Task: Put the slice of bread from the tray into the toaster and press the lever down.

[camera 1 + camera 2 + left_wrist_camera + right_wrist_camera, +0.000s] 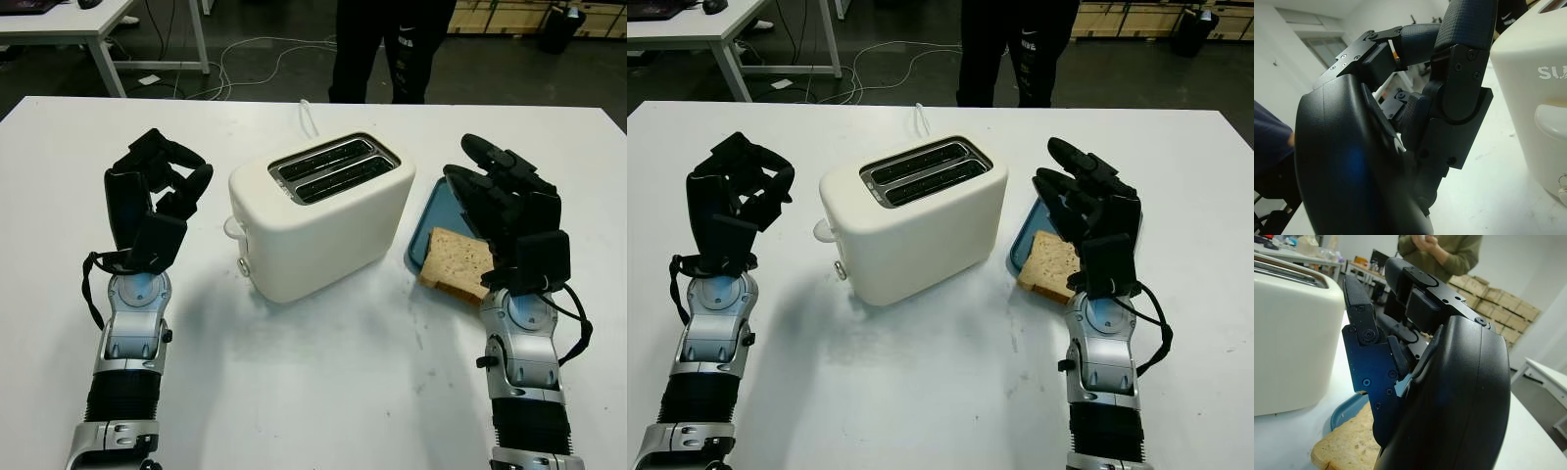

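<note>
Your slice of bread [458, 260] lies on the blue tray [437, 217] just to the right of the cream toaster [318, 215], its near corner hanging over the tray's edge onto the white counter [323, 392]. Your right robot hand [509, 196] is raised directly over the bread and tray, open, holding nothing. Your left robot hand [157, 186] stands upright to the left of the toaster, fingers curled, holding nothing.
</note>
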Robot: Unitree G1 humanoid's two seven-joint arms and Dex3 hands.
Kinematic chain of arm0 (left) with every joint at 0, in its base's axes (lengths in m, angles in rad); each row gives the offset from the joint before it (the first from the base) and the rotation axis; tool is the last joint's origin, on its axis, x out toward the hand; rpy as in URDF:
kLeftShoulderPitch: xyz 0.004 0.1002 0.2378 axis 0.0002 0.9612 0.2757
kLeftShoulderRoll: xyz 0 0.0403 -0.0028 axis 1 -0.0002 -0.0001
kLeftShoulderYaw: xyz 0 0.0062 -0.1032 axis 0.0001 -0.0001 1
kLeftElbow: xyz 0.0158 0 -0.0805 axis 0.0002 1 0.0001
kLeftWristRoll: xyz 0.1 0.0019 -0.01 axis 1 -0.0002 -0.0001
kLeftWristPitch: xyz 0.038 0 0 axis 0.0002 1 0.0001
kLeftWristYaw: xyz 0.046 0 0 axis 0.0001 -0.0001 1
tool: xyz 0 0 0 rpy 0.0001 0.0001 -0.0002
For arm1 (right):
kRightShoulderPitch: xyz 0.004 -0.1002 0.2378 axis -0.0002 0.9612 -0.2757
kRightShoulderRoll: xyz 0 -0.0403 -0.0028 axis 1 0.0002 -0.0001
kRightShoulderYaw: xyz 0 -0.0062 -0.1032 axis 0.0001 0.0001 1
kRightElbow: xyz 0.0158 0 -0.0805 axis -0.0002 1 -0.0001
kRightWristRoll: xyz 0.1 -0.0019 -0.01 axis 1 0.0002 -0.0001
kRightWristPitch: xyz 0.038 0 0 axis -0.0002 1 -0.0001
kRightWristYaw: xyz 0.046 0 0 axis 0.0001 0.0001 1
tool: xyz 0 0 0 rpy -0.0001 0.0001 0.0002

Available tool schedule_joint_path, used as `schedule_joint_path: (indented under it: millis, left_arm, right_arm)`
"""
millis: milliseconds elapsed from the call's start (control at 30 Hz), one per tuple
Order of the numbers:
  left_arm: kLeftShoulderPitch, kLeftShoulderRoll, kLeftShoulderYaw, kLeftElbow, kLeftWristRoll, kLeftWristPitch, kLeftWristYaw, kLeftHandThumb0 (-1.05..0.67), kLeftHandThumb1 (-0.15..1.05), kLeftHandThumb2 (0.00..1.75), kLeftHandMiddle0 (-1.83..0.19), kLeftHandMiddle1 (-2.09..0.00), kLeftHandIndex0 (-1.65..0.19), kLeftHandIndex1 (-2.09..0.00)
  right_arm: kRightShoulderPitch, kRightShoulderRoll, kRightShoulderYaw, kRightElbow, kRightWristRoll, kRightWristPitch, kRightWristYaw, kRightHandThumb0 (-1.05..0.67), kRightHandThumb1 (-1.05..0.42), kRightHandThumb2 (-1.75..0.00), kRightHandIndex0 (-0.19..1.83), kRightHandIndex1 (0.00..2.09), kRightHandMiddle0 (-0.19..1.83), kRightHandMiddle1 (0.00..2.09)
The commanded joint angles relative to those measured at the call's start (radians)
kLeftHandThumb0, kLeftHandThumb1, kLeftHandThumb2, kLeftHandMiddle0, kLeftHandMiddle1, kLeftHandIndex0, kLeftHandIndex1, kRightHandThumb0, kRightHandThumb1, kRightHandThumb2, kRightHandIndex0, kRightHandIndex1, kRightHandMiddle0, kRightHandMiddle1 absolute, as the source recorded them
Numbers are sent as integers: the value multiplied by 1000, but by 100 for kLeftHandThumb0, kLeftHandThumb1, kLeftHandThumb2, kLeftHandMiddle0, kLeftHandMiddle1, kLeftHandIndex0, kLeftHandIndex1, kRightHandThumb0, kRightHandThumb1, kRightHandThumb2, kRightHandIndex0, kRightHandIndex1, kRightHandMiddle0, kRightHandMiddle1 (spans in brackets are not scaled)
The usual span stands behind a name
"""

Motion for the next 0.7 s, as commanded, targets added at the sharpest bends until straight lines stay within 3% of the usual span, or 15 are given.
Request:
schedule_joint_path:
  millis: [0,333,433,567,667]
  left_arm:
    - [-1,-2,-6,6,3,-18,3,-100,92,19,-93,-154,-81,-133]
    - [10,-9,-7,3,2,-18,3,-101,92,21,-94,-155,-82,-133]
    - [15,-7,-4,3,-4,-20,0,-101,92,22,-94,-156,-82,-134]
    - [16,-3,1,17,-12,-40,-4,-100,92,21,-93,-156,-81,-134]
    - [15,-1,2,25,-22,-48,-11,-100,92,20,-93,-156,-81,-134]
  right_arm:
    - [7,-11,1,7,-8,-18,5,-43,-85,0,80,35,88,0]
    - [21,-46,12,5,-38,-51,32,-41,-86,0,81,34,86,0]
    - [64,-103,37,-54,-156,-79,23,-41,-85,0,81,34,85,0]
    - [186,-238,61,-201,-418,-154,13,-44,-80,0,77,21,78,0]
    - [295,-312,71,-299,-569,-181,22,-53,-77,0,69,13,66,0]
